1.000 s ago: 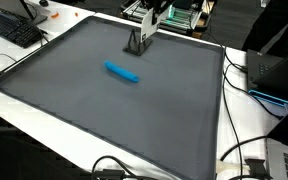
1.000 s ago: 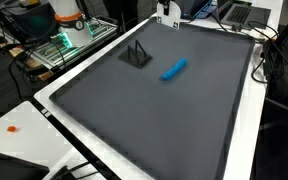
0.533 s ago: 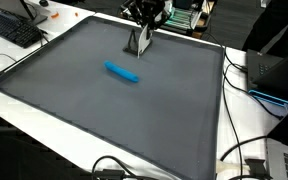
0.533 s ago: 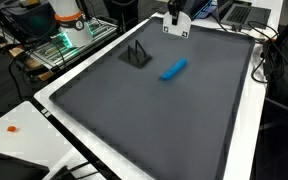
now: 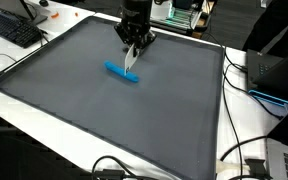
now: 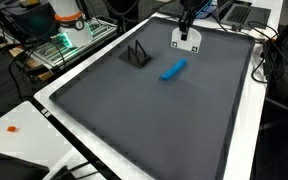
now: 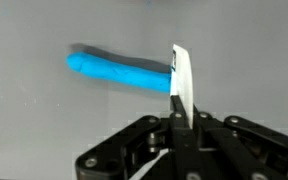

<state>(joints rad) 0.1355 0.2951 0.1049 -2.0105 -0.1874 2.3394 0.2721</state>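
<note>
A thin white plate (image 7: 181,80), flat and hard-edged, is pinched edge-on between the jaws of the black gripper (image 5: 131,53) over the matte grey mat (image 5: 104,115). A smooth, round-ended blue cylinder (image 7: 117,72) is laid flat on the mat, just beside the plate.

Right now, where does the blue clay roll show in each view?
In an exterior view: the blue clay roll lies in the upper middle of the grey mat, just below the gripper.
In an exterior view: the clay roll lies on the mat's far half, below the gripper.
Wrist view: left of centre, its right end behind the white card.
Shared landmark: the gripper, shut on the white card.
</note>
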